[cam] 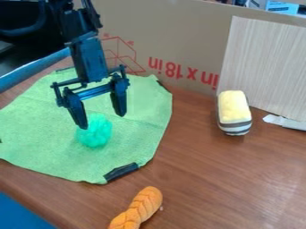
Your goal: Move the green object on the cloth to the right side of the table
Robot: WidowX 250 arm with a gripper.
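1 fingertip of your gripper (pixel 101 120) hides part of the green ball (pixel 95 135). You lose the left edge of the green cloth (pixel 140 129) and, past its near edge, the lower end of the orange braided toy (pixel 140 208), to the picture's edges.

The light-green cloth (pixel 36 129) looks matt and soft, with a slightly fuzzy weave and faint creases. The bumpy, rounded teal-green object (pixel 94 132) on it looks translucent, with an uneven surface. Under the cloth, the brown tabletop (pixel 203 179) has a streaky wood grain and a smooth, faintly glossy finish at the right. The tall tan panel (pixel 179 36) at the far side looks like matt cardboard; the pale, finely grained upright board (pixel 266 67) at the far right looks like matt wood. The twisted orange object (pixel 138 209) at the near side has a ridged surface.
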